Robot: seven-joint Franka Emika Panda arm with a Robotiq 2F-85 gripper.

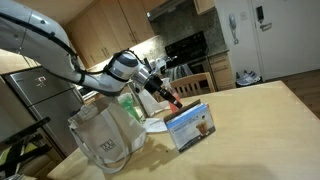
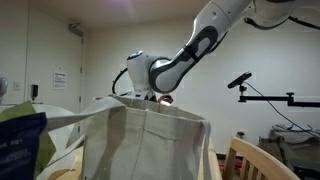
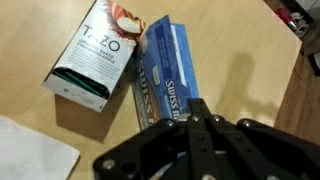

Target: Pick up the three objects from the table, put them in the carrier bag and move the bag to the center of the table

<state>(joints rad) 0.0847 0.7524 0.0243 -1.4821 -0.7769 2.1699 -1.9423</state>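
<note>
A light-blue carton [image 3: 165, 62] printed "Swiss Miss" lies on the light-wood table [image 3: 235, 45]. A smaller white packet [image 3: 92, 55] with a teal band and a red picture lies against its left side. In the wrist view my gripper [image 3: 198, 104] is shut, its tips over the carton's near end, with nothing visible between the fingers. In an exterior view the gripper [image 1: 165, 88] hangs just above and behind the carton [image 1: 190, 126]. The whitish carrier bag [image 1: 105, 135] stands open to the carton's left. In an exterior view the bag [image 2: 150, 145] fills the foreground and hides the objects.
A flat white thing [image 3: 30, 155] lies at the lower left of the wrist view. The table's edge [image 3: 290, 35] runs across its top right. A stove [image 1: 190, 50] and kitchen cabinets stand behind the table. A wooden chair [image 2: 255, 160] and a camera arm [image 2: 240, 82] stand beside it.
</note>
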